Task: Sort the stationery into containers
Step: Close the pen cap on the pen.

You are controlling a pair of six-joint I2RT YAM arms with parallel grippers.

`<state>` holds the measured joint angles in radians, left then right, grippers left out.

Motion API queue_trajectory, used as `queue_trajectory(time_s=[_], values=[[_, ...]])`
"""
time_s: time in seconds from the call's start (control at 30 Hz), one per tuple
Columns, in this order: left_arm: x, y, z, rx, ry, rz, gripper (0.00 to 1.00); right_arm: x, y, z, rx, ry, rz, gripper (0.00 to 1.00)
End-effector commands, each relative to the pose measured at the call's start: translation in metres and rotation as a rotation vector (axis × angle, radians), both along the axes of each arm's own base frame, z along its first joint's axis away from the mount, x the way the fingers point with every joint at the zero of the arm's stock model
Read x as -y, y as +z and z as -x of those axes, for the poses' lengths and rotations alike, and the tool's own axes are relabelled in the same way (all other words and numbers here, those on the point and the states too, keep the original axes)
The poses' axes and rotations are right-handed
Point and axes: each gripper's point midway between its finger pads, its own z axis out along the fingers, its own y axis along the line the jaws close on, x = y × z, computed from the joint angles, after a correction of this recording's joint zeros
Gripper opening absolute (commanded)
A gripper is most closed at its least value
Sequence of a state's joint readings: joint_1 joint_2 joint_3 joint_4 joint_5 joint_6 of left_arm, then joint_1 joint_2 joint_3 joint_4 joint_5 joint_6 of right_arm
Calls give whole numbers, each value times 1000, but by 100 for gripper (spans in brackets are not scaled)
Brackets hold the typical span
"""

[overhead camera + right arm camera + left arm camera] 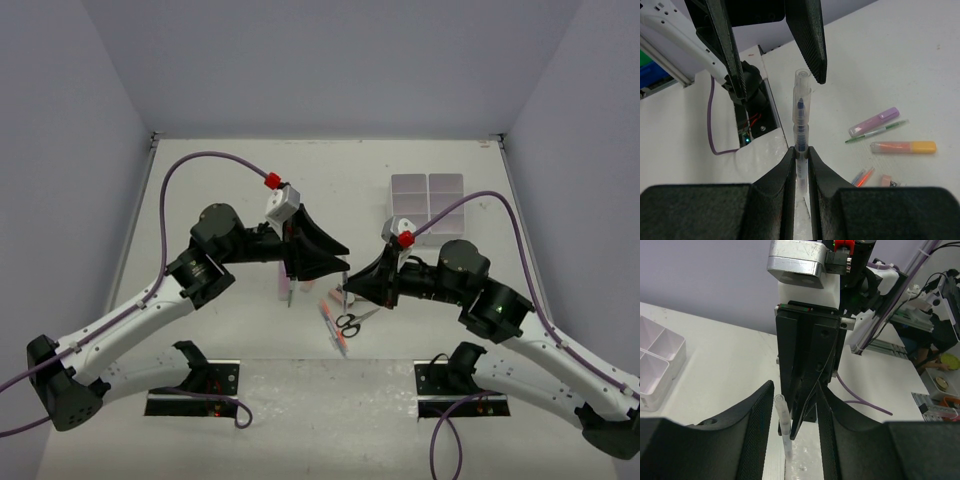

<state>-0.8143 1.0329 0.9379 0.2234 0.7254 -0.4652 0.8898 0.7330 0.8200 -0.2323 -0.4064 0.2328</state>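
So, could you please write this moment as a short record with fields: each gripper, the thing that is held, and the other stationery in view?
right gripper: shut on a clear plastic pen with blue ink, gripped near its middle
left gripper: open, one finger on each side of one end of the pen, not yet clamped
lying loose: lilac highlighter, orange-peach highlighter, thin green pen, black-handled scissors
container: white plastic organiser box with six compartments, apart from both grippers
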Motion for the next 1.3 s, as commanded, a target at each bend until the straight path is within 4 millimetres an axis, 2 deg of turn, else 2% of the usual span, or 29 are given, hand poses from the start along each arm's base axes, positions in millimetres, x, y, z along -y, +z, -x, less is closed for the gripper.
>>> queue_trajectory(time_s=[0.0,0.23,0.4,0.47,0.97,1.03,1.07,1.17,1.27], values=[[3,1,-1,6,-3,16,40,3,26,-3,23,-32,-48,0],[5,-3,-6,6,13,6,39,3,28,-1,23,-21,-52,0],[5,-1,-3,9,6,9,25,3,27,-4,22,-36,-49,0],[5,-1,-2,11,3,10,23,3,27,-5,14,-47,-48,0],[4,-8,-2,49,-2,-40,18,4,36,-5,-10,-59,-61,0],[4,-10,-3,46,4,-43,20,4,37,-5,-9,-60,-62,0],[3,-10,-3,45,6,-43,24,4,37,-5,-9,-59,-62,0],[1,-6,-3,49,21,-33,45,2,35,-5,-14,-51,-56,0],[0,-2,-3,56,28,-24,48,2,34,-5,-15,-53,-54,0]])
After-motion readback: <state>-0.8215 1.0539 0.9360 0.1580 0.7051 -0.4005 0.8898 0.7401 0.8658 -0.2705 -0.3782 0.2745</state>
